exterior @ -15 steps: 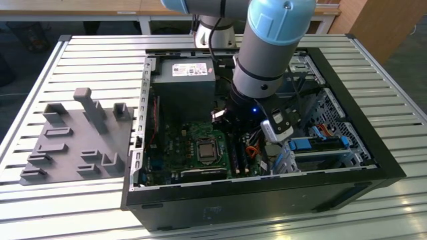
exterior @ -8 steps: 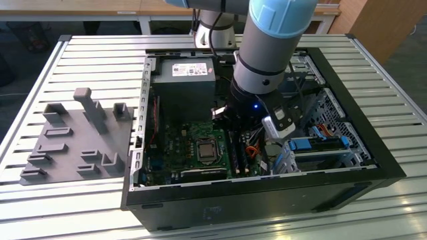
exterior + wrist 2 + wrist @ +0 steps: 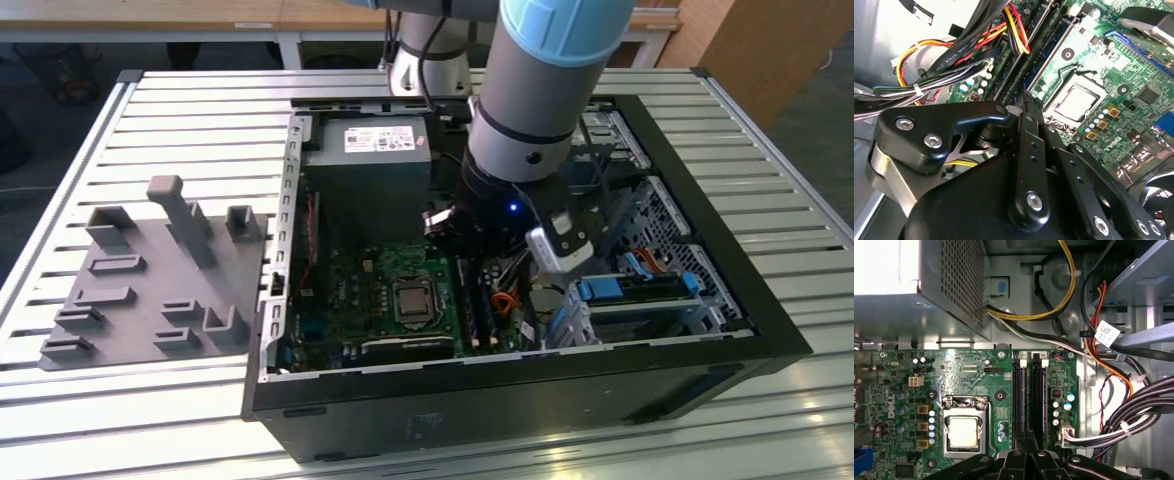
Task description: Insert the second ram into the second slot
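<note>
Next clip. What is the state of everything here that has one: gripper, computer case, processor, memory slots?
gripper: shut, fingertips together above the memory slots, nothing seen between them.
computer case: lying on its side, panel off, inside exposed.
processor: seated in its socket, no cooler over it.
memory slots: side by side on the board; whether they are filled, cannot tell.

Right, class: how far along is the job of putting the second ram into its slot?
Done: the claw is down inside the open case, shut, right over the two memory slots beside the processor. In hand: no blue stick shows in it. Left: whether the second ram is seated cannot be told; both slots look dark.
</note>
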You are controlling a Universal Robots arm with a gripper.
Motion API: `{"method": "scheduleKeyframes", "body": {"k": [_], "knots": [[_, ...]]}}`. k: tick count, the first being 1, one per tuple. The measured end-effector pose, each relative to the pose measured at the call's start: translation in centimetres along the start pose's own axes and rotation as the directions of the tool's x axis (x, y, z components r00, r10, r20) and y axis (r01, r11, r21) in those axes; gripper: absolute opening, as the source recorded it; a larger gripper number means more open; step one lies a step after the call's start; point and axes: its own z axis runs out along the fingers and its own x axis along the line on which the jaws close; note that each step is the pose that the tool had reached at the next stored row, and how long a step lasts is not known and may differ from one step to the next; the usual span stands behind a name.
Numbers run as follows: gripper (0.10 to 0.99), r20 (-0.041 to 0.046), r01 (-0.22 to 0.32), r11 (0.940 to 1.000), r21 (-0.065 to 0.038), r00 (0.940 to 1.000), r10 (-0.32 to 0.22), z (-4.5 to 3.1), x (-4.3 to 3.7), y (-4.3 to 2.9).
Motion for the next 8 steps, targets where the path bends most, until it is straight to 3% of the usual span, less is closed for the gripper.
{"method": "scheduleKeyframes", "body": {"k": [8], "knots": [[0.106,0.0001,0.000,1.0000,0.000,1.0000,0.000,-0.22,0.01,0.01]]}}
